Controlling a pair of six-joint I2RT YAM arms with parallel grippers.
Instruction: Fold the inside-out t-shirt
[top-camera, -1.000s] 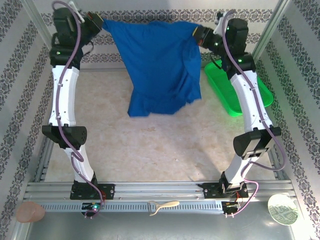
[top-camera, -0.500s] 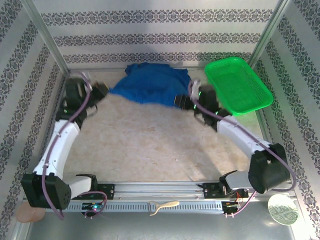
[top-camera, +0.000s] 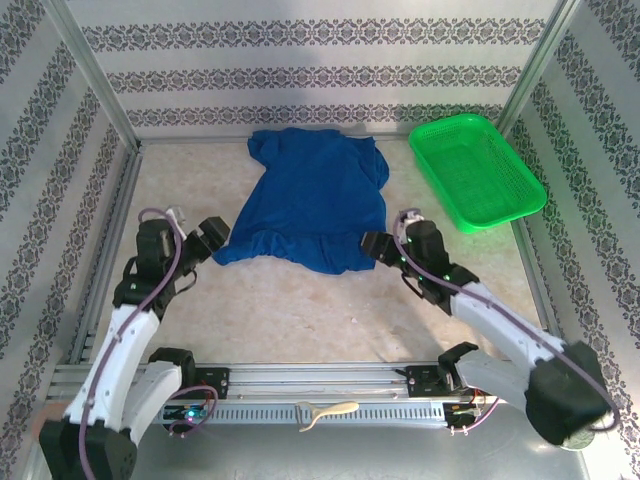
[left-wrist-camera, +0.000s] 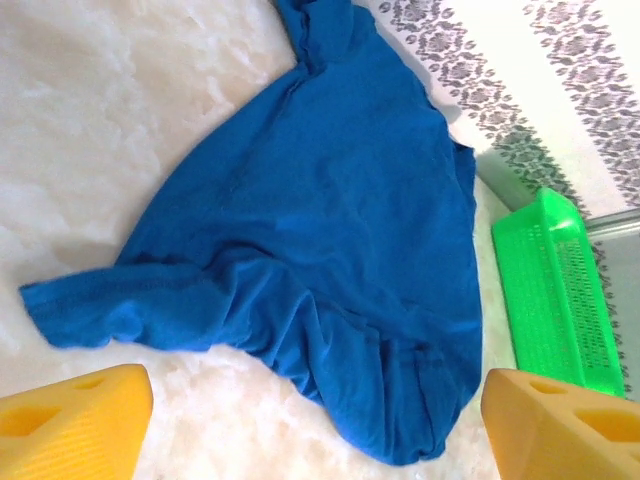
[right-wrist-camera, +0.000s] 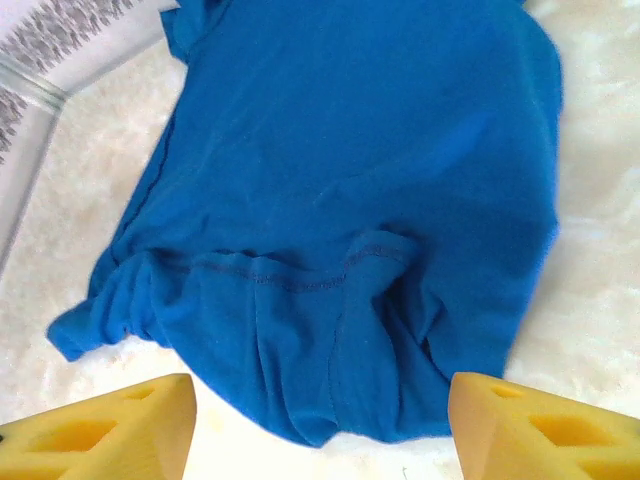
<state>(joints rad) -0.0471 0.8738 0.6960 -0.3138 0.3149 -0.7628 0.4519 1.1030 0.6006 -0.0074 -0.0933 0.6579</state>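
White left arm (top-camera: 130, 330): I see it low over the left side of the table (top-camera: 300, 300), wrist pointing right toward the cloth.
Left gripper (top-camera: 213, 233): jaws spread wide, nothing between them. It sits just beside the near-left corner of the t-shirt (top-camera: 315, 200); I can't tell if it touches. On its wrist camera the yellow fingers (left-wrist-camera: 75, 420) sit at the two bottom corners, with the cloth lying ahead of them on the table.
T-shirt: royal blue, lying on the table, centre, toward the back wall (top-camera: 320, 70). Narrow end points at the wall, wide end toward me. The far part lies mostly flat. The near edge is bunched and wrinkled, and a band of cloth near it is doubled over. The near-left corner stretches into a point toward the left gripper. The right wrist camera shows a stitched seam line running across the doubled part.
Right gripper (top-camera: 375, 245): jaws also wide apart and empty. It is just beside the near-right corner of the t-shirt; contact I can't confirm. Its yellow fingers (right-wrist-camera: 110, 425) flank the bunched near edge from my side.
Right arm (top-camera: 500, 320): stretched low from its base, reaching left across the table.
Basket (top-camera: 475, 170): green mesh, far-right corner of the table, near the t-shirt's right edge but apart from it.
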